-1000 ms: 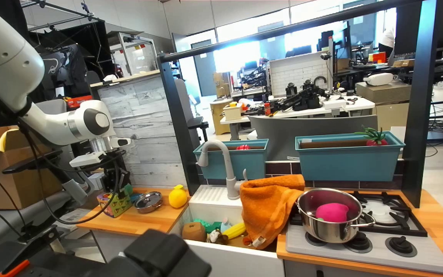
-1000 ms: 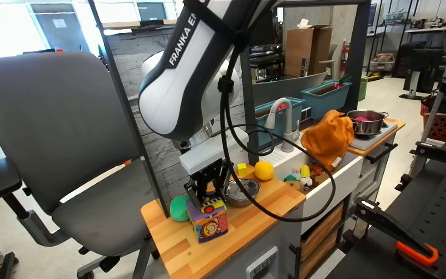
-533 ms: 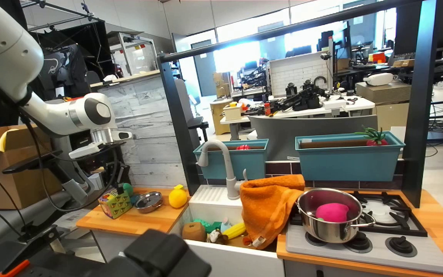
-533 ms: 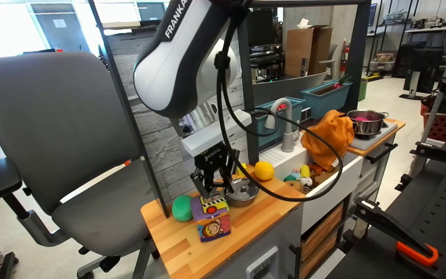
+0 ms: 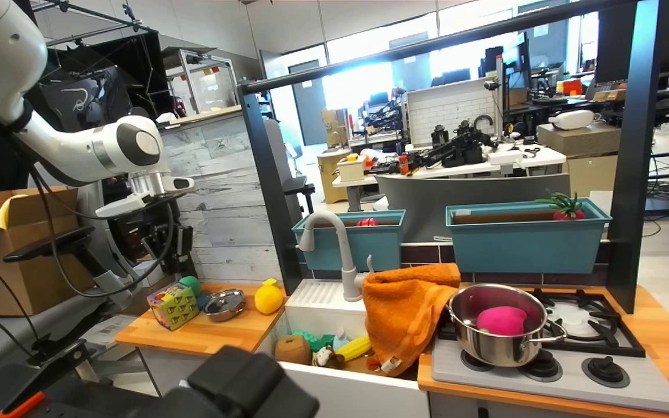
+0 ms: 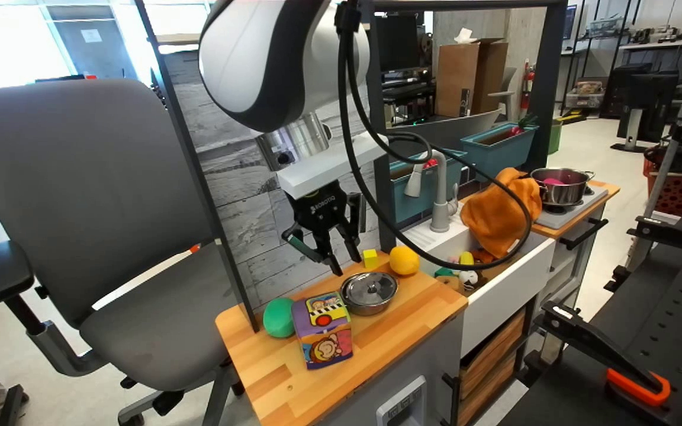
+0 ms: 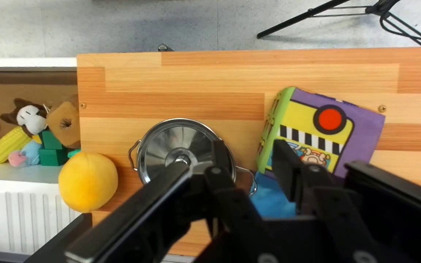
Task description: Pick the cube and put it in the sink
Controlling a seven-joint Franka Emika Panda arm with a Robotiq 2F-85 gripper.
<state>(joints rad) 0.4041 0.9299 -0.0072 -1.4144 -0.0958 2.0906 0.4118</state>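
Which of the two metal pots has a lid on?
The lidded pot sits beside the colourful cube; the open pot, on the stove, holds a pink object.

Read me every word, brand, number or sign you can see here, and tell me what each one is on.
"ROBOTIQ", in white letters on the black hand, in an exterior view.
Too small or blurred to read: any print on the tag of the orange towel, the paper on the grey door, and the dark patch on the brown box.
No other words or numbers can be made out, including on the toy cube.
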